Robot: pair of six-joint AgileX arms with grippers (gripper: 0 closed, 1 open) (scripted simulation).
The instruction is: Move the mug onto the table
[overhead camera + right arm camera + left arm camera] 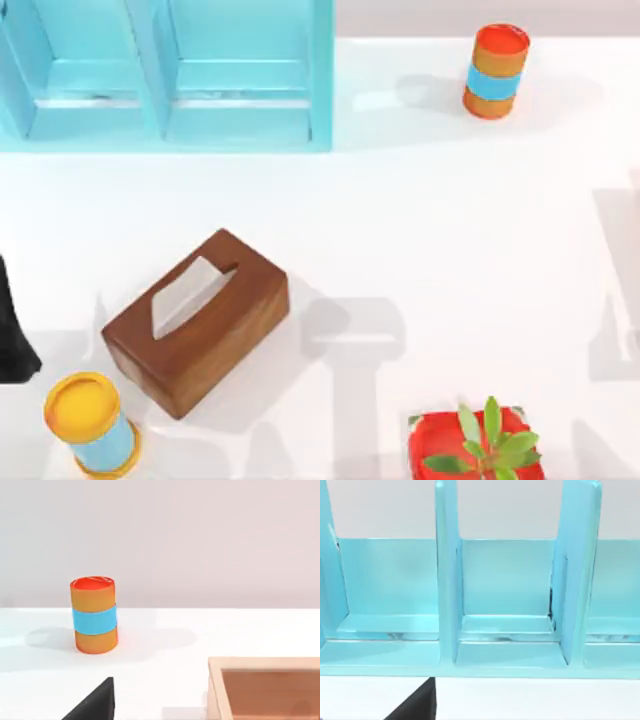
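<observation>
left gripper (12,335): sat at your table's (420,220) left edge; whether its fingers were parted, you couldn't tell
shelf unit (170,75): stood far left

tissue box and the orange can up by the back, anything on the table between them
Nothing: in the top view, bare white table runs from the wooden tissue box to the orange can.

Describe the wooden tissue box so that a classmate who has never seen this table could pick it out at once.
Start at the light-blue shelf unit at the far left of the white table, then come toward the near edge. The wooden tissue box lies there at an angle, beside the yellow-topped can. It is the one brown rectangular block, with white tissue showing in its top slot.
</observation>
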